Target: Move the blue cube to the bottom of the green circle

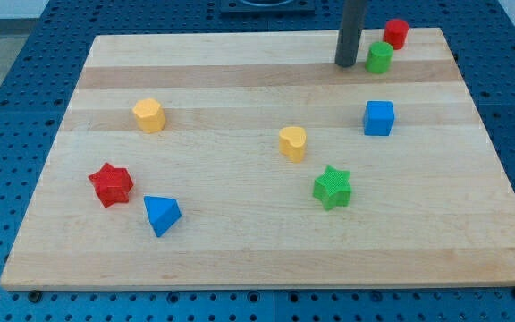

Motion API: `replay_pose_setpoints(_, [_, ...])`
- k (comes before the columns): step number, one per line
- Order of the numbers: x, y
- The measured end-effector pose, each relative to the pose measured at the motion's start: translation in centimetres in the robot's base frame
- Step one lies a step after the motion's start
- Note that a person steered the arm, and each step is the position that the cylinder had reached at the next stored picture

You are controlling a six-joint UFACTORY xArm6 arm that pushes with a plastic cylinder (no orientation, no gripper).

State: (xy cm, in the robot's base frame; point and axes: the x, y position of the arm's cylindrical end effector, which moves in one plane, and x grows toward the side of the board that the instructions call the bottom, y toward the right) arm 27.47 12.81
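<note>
The blue cube [378,118] sits on the wooden board at the view's right, below the green circle [380,57], a short green cylinder near the top right. A gap of bare wood lies between them. My tip [346,64] is the lower end of the dark rod, just left of the green circle and above and left of the blue cube. It touches neither block.
A red cylinder [396,33] stands just above and right of the green circle. A yellow block [293,143] and a green star [333,187] lie mid-board. A yellow block [149,115], a red star [111,184] and a blue triangle [161,215] lie at the left.
</note>
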Motion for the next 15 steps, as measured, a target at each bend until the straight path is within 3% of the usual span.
replay_pose_setpoints(3, [-0.2,4.9])
replay_pose_setpoints(5, [7.9,4.6])
replay_pose_setpoints(6, [7.4,-2.7])
replay_pose_setpoints(7, [12.7,-6.5])
replay_pose_setpoints(8, [14.5,-2.6])
replay_pose_setpoints(10, [8.0,5.8])
replay_pose_setpoints(11, [8.6,5.3])
replay_pose_setpoints(12, [15.9,4.3])
replay_pose_setpoints(13, [19.2,7.3])
replay_pose_setpoints(15, [12.1,7.8])
